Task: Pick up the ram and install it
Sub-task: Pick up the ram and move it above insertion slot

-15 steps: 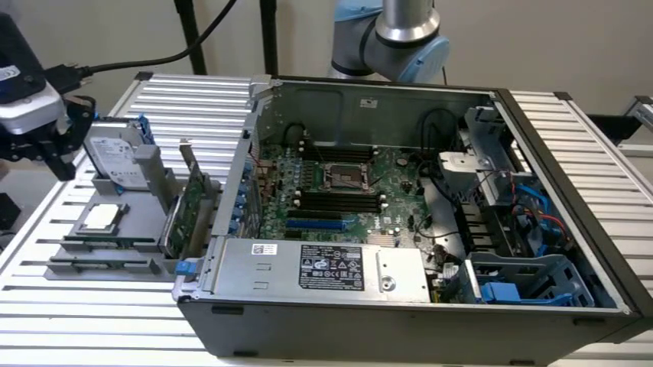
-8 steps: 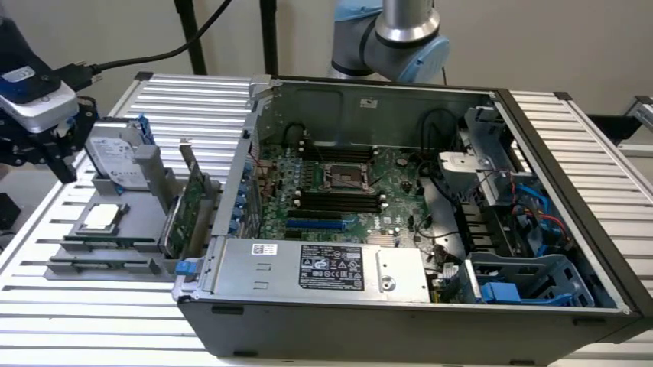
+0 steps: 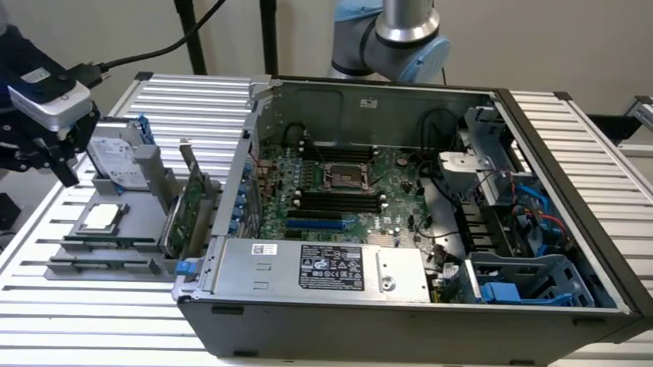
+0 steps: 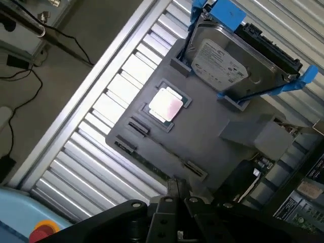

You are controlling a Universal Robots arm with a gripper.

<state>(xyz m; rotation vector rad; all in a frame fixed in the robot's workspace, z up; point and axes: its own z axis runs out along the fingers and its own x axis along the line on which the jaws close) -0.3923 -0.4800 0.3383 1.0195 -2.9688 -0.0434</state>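
Slatted aluminium makes up the table [image 3: 571,138], and most of it is taken by an open computer case [image 3: 408,321] lying on its side, motherboard [image 3: 347,191] facing up with its memory slots bare. Behind the case rises the robot arm [image 3: 403,30]. On the exterior view's left, just beside the case, sits a grey parts tray [image 4: 212,121]. The hand [image 3: 63,174] hangs over the tray's outer side, near the hard drive and touching nothing. It is closed, and its tips show as one dark mass in the wrist view.

On the tray, a silver hard drive with blue rails [image 4: 223,61] stands tilted in its cradle. A tall green expansion card [image 3: 189,214] stands upright against the case wall, and a square processor [image 4: 166,105] lies flat in its recess. The ram [image 4: 157,161] – a thin dark strip seen edge-on – seems to stand between two end clips along the tray's edge farthest from the hard drive, close to the hand's tips.
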